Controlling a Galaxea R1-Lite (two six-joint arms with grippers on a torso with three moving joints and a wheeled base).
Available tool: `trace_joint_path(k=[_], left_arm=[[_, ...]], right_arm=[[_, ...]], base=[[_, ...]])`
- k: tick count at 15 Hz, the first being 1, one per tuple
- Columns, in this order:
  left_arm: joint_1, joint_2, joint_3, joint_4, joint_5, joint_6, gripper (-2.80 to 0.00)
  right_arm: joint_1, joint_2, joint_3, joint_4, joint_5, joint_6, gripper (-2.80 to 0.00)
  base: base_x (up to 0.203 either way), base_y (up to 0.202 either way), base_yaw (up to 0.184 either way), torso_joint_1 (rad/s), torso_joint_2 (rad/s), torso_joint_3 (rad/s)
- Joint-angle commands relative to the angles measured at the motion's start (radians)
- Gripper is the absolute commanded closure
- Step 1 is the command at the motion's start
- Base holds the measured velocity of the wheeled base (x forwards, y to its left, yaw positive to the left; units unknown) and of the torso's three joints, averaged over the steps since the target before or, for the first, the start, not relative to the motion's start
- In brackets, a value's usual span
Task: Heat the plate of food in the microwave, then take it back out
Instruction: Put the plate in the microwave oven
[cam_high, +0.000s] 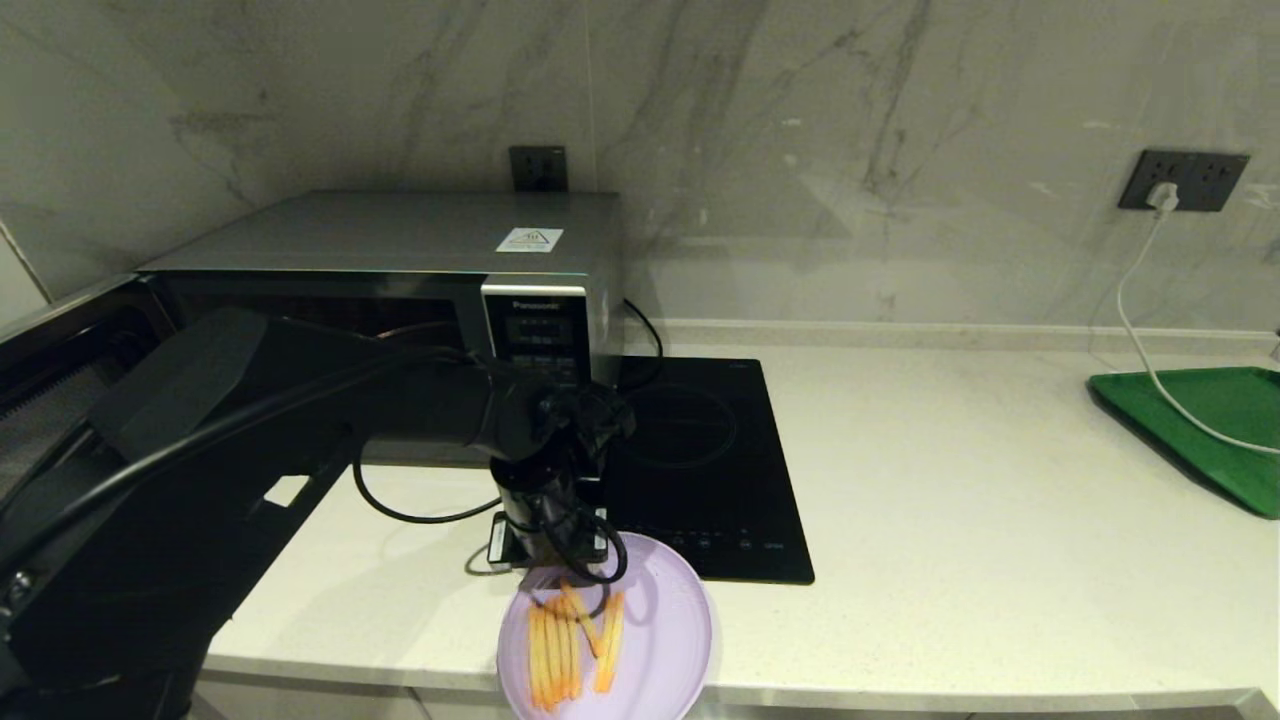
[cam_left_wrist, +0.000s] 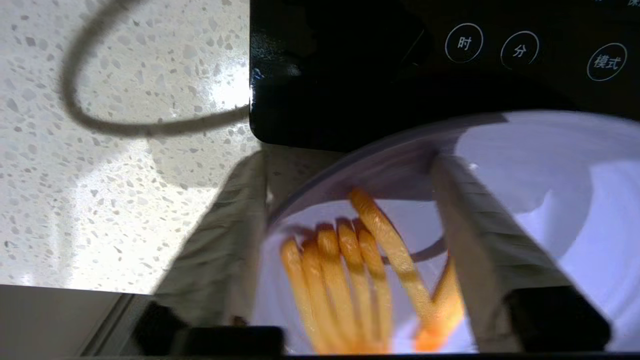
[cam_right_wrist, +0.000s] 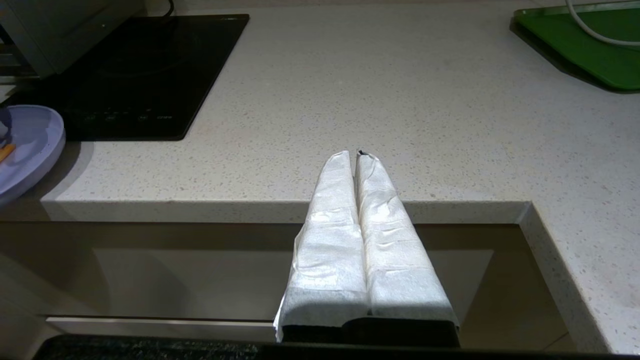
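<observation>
The lilac plate of food (cam_high: 655, 640) lies at the counter's front edge, overhanging it slightly, with several orange fries (cam_high: 572, 640) on its left half. My left gripper (cam_high: 552, 548) points down over the plate's far-left rim. Seen from the left wrist, the gripper (cam_left_wrist: 350, 165) is open. One finger (cam_left_wrist: 230, 235) stands outside the plate (cam_left_wrist: 575, 200), the other (cam_left_wrist: 480, 225) inside it, and the fries (cam_left_wrist: 345, 280) lie between them. Behind stands the silver microwave (cam_high: 400, 235), its door (cam_high: 60, 340) swung open to the left. My right gripper (cam_right_wrist: 356, 155) is shut and empty, parked before the counter's front edge.
A black induction hob (cam_high: 700, 450) lies right of the microwave, just behind the plate. A green tray (cam_high: 1210, 420) sits at the far right with a white cable (cam_high: 1140, 330) trailing onto it. My left arm's black cable loops hang over the plate's rim.
</observation>
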Motion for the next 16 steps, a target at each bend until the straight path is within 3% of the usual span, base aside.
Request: trace_joint_path(k=[1,16], left_arm=[[0.002,0.008,0.0,0.005,0.002,-0.004,0.0],[0.014,-0.008,-0.006,0.005,0.002,-0.01,0.0]], right_arm=[[0.0,0.0,0.0,0.0,0.0,0.001,0.0],[0.0,0.0,0.0,0.0,0.0,0.001,0.0]], base=[[0.0,0.0,0.0,0.0,0.0,0.0],[0.0,0.0,0.0,0.0,0.0,0.0]])
